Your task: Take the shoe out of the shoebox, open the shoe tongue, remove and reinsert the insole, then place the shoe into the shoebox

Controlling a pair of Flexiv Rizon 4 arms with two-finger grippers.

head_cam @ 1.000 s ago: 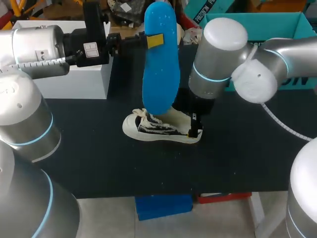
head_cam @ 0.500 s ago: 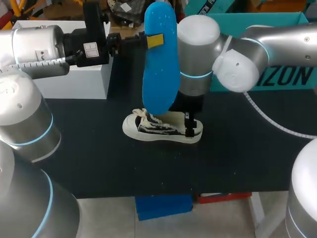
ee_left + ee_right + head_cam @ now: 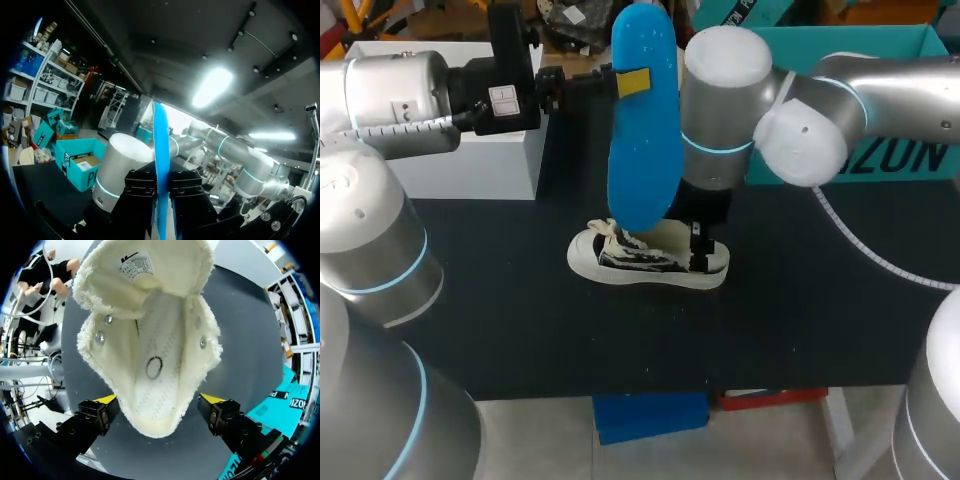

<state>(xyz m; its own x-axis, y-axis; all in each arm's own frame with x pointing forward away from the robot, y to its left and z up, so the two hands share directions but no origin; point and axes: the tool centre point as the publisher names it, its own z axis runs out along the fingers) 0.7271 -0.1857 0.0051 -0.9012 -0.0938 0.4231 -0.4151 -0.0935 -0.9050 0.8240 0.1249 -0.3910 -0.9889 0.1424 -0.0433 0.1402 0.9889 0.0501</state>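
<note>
A blue insole (image 3: 642,130) hangs upright above the table, toe end down, with my left gripper (image 3: 632,82) shut on its upper part. In the left wrist view the insole (image 3: 161,150) shows edge-on, squeezed in my left gripper (image 3: 161,182). Beneath it a cream shoe (image 3: 640,262) with black markings rests on its sole on the black table (image 3: 820,320), toe toward the left. My right gripper (image 3: 698,245) is at the shoe's heel. In the right wrist view the shoe (image 3: 150,340) gapes wide, tongue folded forward, and my right gripper (image 3: 159,405) stands open astride the heel.
The teal shoebox (image 3: 880,50) stands open at the back right behind my right arm. A white box (image 3: 470,150) sits at the back left under my left arm. Bare black tabletop lies in front of the shoe and to its right.
My right arm has shifted slightly left, its gripper still at the heel. The left arm and the insole have not moved.
</note>
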